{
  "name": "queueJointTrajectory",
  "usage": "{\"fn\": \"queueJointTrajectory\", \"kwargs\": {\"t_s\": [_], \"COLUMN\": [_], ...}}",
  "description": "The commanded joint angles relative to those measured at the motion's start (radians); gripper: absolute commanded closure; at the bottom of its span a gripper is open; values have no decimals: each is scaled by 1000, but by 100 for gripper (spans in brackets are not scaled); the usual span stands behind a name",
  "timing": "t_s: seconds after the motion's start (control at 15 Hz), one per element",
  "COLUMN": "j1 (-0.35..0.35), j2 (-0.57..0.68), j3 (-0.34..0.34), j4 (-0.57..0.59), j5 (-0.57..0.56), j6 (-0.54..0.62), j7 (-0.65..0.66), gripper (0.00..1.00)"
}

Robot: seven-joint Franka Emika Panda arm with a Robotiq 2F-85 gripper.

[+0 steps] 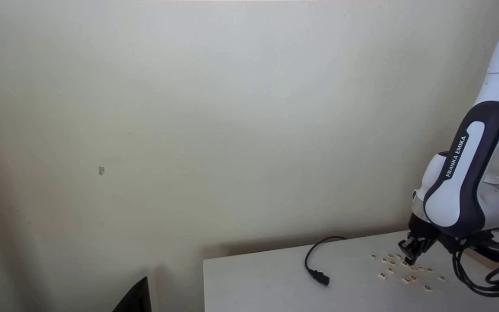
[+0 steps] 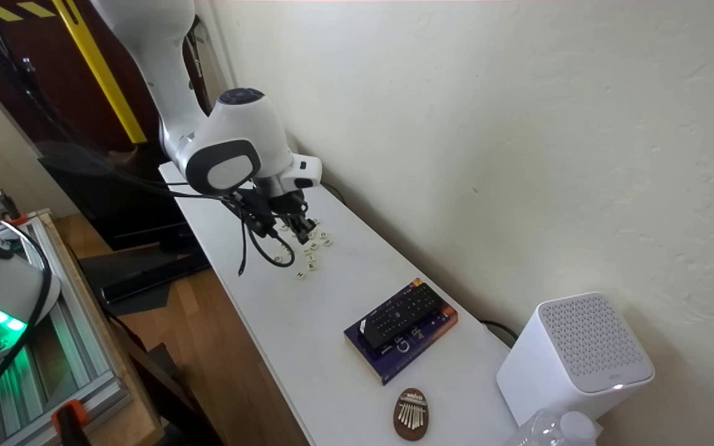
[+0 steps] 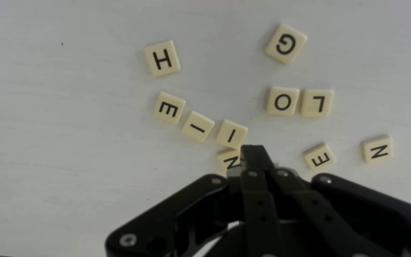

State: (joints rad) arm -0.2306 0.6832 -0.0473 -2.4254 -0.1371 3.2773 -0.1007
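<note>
Square cream tiles (image 3: 232, 134), wrist-view nine to three o'clock of black claw (image 3: 258, 151), closed tight, empty, white arm (image 1: 470, 156) bent downward

Cream letter tiles (image 3: 198, 126) flat, black letters up. In wrist view, from O tile (image 3: 283, 101): L tile (image 3: 317, 103) just right, G tile (image 3: 286, 44) above, partly hidden N tile (image 3: 228, 159) lower left.
</note>
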Motion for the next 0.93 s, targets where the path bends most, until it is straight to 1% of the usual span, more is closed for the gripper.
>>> {"fn": "queueJointTrajectory", "kwargs": {"t_s": [0.0,0.33,0.47,0.87], "j1": [9,16,33,58], "j2": [4,5,12,52], "j3": [8,12,0,-8], "j4": [39,62,75,122], "j5": [63,110,128,188], "j6": [-65,-87,-94,-126], "j7": [50,96,117,181], "gripper": [100,100,100,100]}}
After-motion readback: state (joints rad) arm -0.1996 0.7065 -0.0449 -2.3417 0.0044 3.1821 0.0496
